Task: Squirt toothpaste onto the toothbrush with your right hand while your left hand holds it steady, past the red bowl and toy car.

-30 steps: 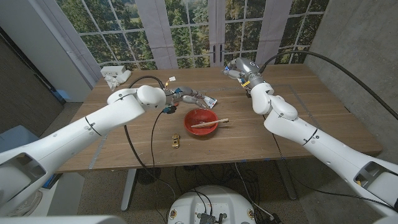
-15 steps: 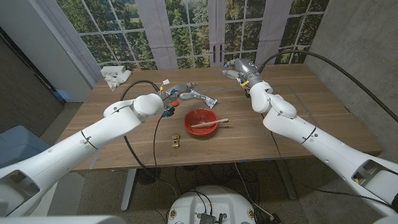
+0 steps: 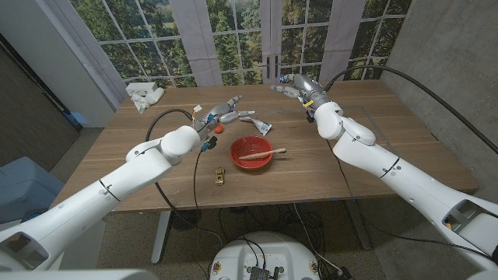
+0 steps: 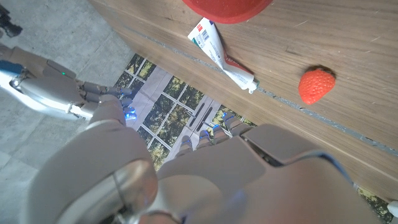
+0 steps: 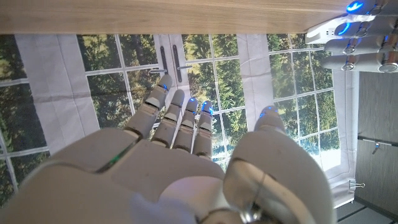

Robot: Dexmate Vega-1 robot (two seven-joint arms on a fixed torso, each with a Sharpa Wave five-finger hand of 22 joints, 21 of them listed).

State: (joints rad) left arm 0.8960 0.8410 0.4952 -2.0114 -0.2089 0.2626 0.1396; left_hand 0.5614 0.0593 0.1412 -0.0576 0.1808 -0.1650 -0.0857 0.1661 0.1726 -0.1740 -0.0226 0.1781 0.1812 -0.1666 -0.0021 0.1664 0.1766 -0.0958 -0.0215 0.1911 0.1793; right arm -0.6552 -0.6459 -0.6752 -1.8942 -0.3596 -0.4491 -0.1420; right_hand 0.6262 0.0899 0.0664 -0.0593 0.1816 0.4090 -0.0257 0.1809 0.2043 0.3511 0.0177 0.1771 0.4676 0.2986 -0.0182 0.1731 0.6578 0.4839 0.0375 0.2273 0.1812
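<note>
- Now my left robot hand (image 3: 220, 111) is hovering above the table (image 3: 389, 132), fingers spread, holding nothing, near the toothpaste tube (image 3: 260, 124) and a strawberry (image 3: 229, 117).
- My right robot hand (image 3: 289, 87) is hanging over the far edge, fingers apart, empty.
- Just nearer me, the toothbrush (image 3: 261, 154) is lying across the red bowl (image 3: 250, 145), the toy car (image 3: 220, 177) sitting before it.

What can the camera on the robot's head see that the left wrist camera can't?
Head view alone: the wooden toothbrush lying across the bowl, the small toy car and the crumpled white cloth. Left wrist view alone: the printing on the tube, up close. Both: the red round bowl, the white toothpaste tube, the red strawberry, the wooden table, the windows and both hands.
</note>
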